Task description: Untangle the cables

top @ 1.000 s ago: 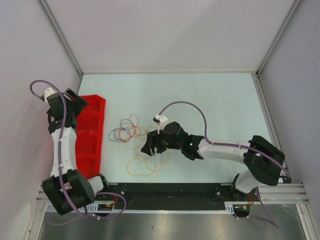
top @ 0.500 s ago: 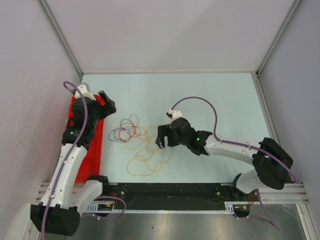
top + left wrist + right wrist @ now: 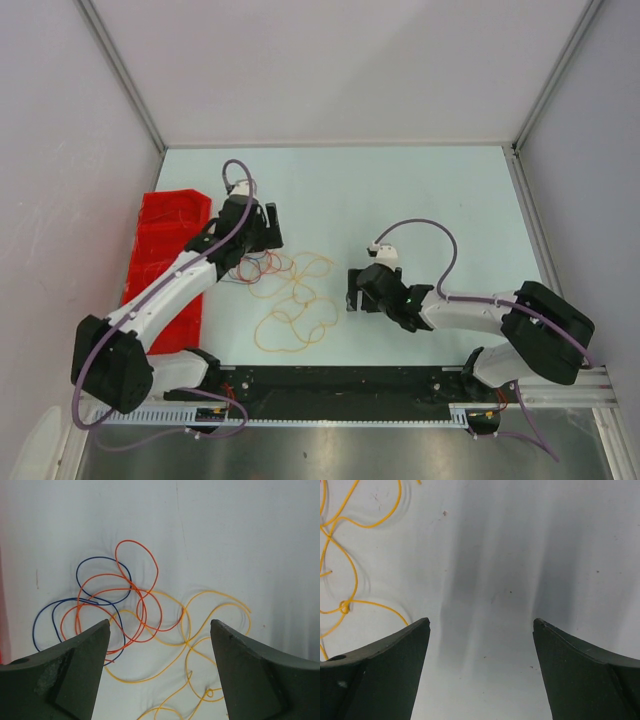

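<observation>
Top external view: the cables (image 3: pixel 290 295) lie as a loose tangle of curly loops on the pale table (image 3: pixel 430 200), in its left half, between the two arms. A red tray (image 3: pixel 165 225) sits near them at the table's left edge. The left gripper (image 3: pixel 258 238) hangs over the far-left part of the tangle. The right gripper (image 3: pixel 352 290) is just beside the tangle's right side, apart from it. In the left wrist view, that gripper's fingers (image 3: pixel 75 670) are spread wide and hold nothing, with loops lying on the table between and beyond them. A blue cable (image 3: pixel 102 557) and a red cable (image 3: pixel 135 541) cross each other in several overlapping loops, and a yellow-orange cable (image 3: pixel 220 591) curls away from them to the right. In the right wrist view, the right fingers (image 3: pixel 580 675) are also spread wide over bare table, with yellow-orange loops and what may be a small knot at the left edge. Whether either gripper's tips touch the table cannot be told.
</observation>
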Motion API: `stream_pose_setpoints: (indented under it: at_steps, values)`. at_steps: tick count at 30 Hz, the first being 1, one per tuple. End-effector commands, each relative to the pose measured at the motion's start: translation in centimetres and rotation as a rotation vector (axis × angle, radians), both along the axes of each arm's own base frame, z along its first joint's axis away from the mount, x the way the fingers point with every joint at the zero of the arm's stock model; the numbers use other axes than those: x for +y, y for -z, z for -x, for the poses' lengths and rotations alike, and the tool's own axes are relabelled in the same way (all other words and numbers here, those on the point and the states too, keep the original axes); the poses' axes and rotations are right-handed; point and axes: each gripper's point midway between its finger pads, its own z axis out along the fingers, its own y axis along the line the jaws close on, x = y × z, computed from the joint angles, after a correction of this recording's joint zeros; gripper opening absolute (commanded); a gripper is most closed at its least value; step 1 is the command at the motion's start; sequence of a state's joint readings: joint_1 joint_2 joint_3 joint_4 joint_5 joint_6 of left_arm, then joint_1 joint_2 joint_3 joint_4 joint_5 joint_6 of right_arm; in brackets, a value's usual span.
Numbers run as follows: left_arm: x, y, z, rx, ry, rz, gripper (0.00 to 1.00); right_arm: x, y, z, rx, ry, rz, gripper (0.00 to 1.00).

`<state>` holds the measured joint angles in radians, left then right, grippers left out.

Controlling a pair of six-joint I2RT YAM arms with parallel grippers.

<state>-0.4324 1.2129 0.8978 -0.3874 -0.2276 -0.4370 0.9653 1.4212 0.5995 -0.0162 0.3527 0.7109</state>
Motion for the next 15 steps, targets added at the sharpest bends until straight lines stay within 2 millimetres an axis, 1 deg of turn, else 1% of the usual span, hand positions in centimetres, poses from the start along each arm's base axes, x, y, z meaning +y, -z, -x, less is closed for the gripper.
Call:
stream_pose_setpoints:
  at_steps: [1, 3, 4, 5, 6, 7, 8, 9, 10, 11, 13, 15]
  values:
    - [-1.5, -0.6, -1.8, -0.05, -0.012, 0.015, 0.86, -0.7, -1.9, -2.0, -0.124, 0.11, -0.045, 0.89]
    - [-2.4, 0.1, -1.8, -0.033, 0.007, 0.007, 0.84, -1.4, -1.4, -2.0, -0.14, 0.124, -0.04, 0.89]
    - [-2.8, 0.3, -1.9, -0.03, 0.015, 0.003, 0.83, -1.2, -1.7, -2.4, -0.164, 0.128, -0.067, 0.89]
    - [-3.2, 0.2, -1.9, -0.035, 0.026, -0.005, 0.83, -1.7, -1.2, -2.0, -0.165, 0.126, -0.07, 0.89]
    - [-4.2, 0.6, -1.6, -0.032, 0.053, -0.015, 0.82, -1.7, -1.2, -2.1, -0.173, 0.131, -0.085, 0.89]
    - [-4.7, 0.6, -1.4, -0.032, 0.067, -0.021, 0.82, -1.2, -1.8, -2.4, -0.197, 0.124, -0.122, 0.89]
    - [-5.1, 0.7, -1.3, -0.033, 0.081, -0.027, 0.82, -1.5, -1.4, -2.2, -0.201, 0.119, -0.126, 0.89]
    - [-5.9, 0.8, -0.8, -0.035, 0.104, -0.04, 0.82, -1.4, -1.5, -2.3, -0.209, 0.118, -0.137, 0.89]
    - [-6.2, 1.0, -0.5, -0.029, 0.116, -0.049, 0.82, -1.1, -1.8, -2.5, -0.224, 0.11, -0.156, 0.89]
    - [-6.4, 1.3, -0.2, -0.023, 0.122, -0.051, 0.82, -1.1, -1.4, -2.6, -0.218, 0.105, -0.15, 0.89]
    - [-7.1, 1.6, 0.5, -0.017, 0.149, -0.049, 0.82, -1.0, -1.1, -3.0, -0.21, 0.099, -0.175, 0.89]
    - [-7.9, 2.0, 1.2, -0.015, 0.182, -0.043, 0.82, -0.7, -1.1, -3.0, -0.208, 0.069, -0.21, 0.9]
